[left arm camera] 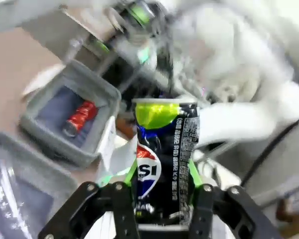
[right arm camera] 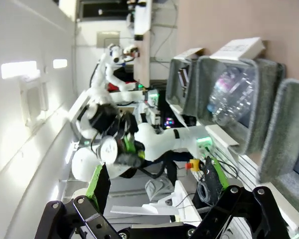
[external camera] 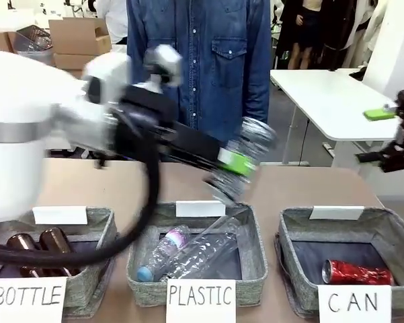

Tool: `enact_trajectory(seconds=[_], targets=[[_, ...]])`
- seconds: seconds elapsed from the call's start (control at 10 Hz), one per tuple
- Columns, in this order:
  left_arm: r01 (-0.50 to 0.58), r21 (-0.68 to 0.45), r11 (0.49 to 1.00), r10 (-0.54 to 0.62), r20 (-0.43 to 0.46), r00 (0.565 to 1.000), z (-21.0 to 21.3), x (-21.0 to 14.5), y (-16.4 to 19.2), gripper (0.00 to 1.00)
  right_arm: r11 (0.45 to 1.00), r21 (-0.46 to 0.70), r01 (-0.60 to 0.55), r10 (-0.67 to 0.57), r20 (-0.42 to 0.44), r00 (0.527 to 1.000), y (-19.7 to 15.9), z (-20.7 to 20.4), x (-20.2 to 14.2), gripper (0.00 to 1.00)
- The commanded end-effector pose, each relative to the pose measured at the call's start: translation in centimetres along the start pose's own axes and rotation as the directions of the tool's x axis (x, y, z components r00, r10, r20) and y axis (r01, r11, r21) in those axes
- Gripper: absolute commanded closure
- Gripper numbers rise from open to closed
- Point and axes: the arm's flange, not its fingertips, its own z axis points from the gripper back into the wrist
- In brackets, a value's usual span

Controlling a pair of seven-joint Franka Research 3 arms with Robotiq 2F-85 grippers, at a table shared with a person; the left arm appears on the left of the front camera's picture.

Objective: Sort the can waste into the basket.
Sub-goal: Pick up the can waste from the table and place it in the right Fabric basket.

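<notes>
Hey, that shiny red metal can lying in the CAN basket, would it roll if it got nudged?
Probably: the shiny red metal can lies on its side on the grey woven basket's flat floor. It looks dented, so likely light and easily crushed.

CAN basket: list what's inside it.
One shiny red can lies on its side on the dark floor of the CAN basket. The near wall and the CAN card cover the front strip of the floor.

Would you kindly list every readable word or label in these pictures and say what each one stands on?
"BOTTLE": white card on the left grey woven basket.
"PLASTIC": white card on the middle grey basket.
"CAN": white card on the right grey basket.
"SI": logo fragment on the dark printed drink can.
The can's fine print is too blurred to read.
</notes>
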Motion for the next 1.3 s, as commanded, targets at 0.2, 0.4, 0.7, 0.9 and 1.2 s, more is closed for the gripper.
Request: enact_trajectory(seconds=[0.2,0.4,0.7,0.9,1.2], targets=[[0.503,-0.023,0.864,-0.503,-0.095,0.859,-14.8,4.5,4.0,0.61,0.982,-0.152,0.114,-0.106,0.063,0.992,-0.9,13.7,-6.5,0.00],[0.683,-0.027,0.730,-0.677,-0.166,0.717,-20.8,4.8,5.4,0.61,0.948,-0.317,0.004,-0.028,-0.072,0.997,-3.5,14.7,-10.3,0.00],[0.731,0.030,0.681,-0.697,-0.280,0.660,-24.1,4.4,8.0,0.61,0.960,-0.258,0.111,-0.105,0.039,0.994,-2.6,15.5,-10.2,0.00],[0.688,0.023,0.725,-0.649,-0.309,0.695,-24.8,4.5,9.6,0.61,0.960,-0.258,0.111,-0.105,0.039,0.994,-2.6,15.5,-10.2,0.00],[0.666,0.024,0.746,-0.622,-0.334,0.708,-25.1,4.3,10.6,0.61,0.960,-0.258,0.111,-0.105,0.039,0.994,-2.6,15.5,-10.2,0.00]])
